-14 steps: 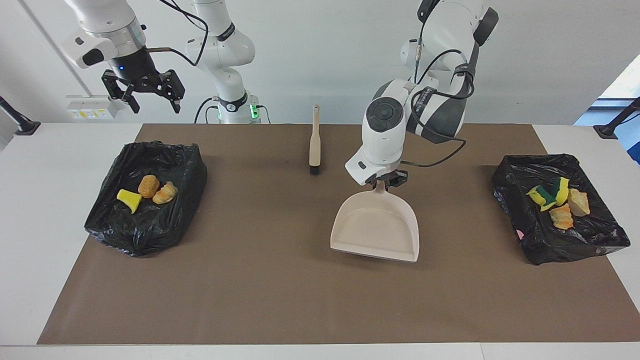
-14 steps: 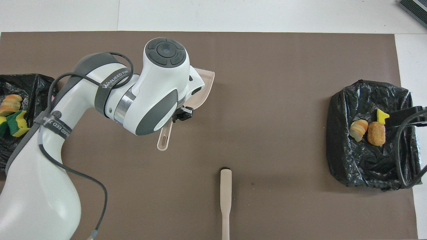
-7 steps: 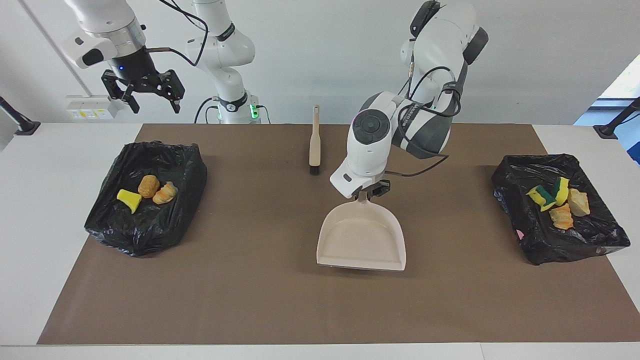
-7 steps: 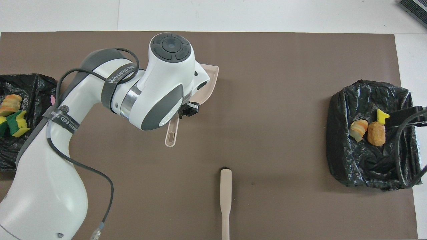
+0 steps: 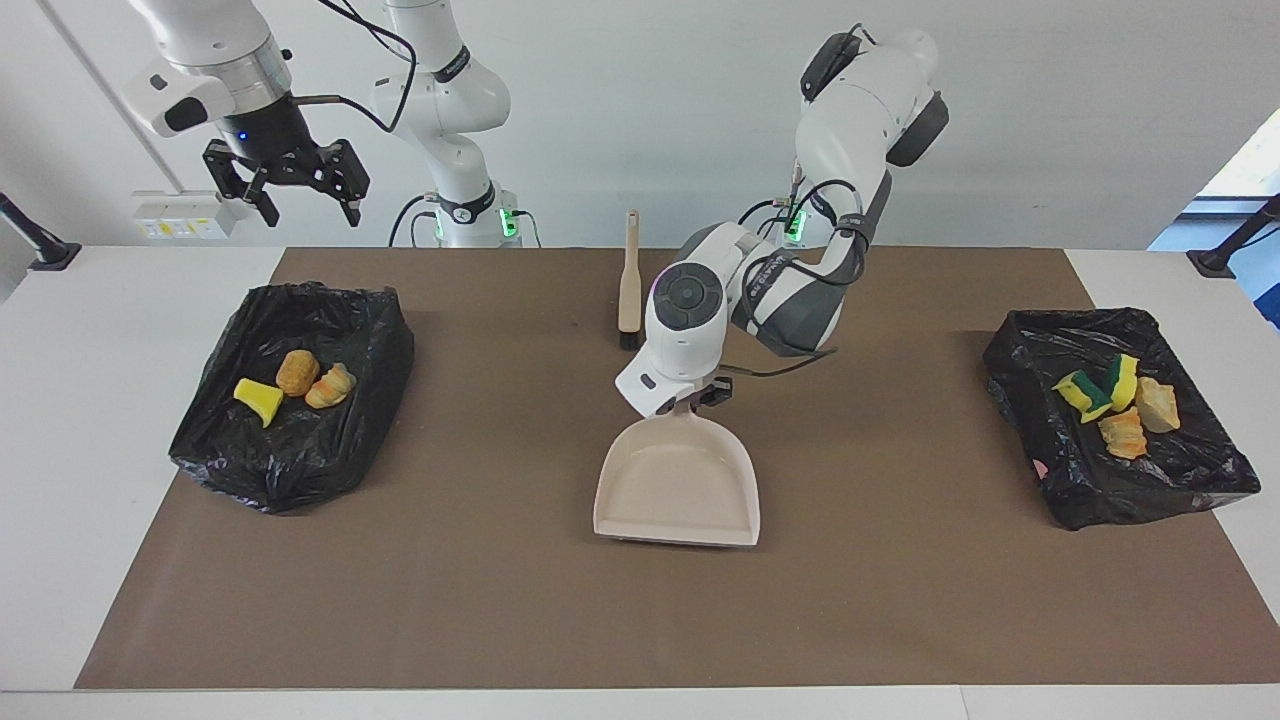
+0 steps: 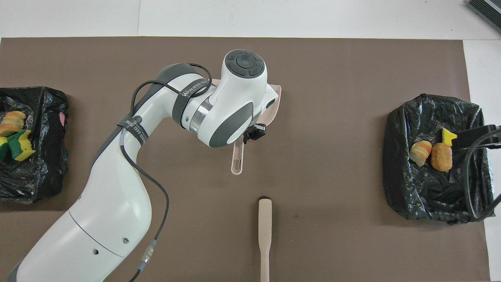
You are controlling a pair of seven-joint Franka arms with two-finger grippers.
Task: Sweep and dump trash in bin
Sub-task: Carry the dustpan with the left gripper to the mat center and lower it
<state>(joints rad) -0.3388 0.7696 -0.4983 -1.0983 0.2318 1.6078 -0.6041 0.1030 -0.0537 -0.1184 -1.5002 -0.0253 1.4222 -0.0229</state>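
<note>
Beige dustpan (image 5: 678, 485) mid-bench, handle clamped in left tool (image 5: 700, 397), mouth facing away from robots. Trash (image 5: 295, 382) already in both black-bagged bins (image 5: 300, 455); none on mat. Brush (image 5: 629, 290) beside left tool, long axis toward robots. Right tool (image 5: 300, 190) spread wide, waiting over its bench end.

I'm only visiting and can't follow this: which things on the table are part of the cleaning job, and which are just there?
Part of the job:
- dustpan, held by the left gripper
- brush
- trash pieces
- two black-lined bins

Just there:
- brown mat
- right gripper, waiting open above the table's end
</note>
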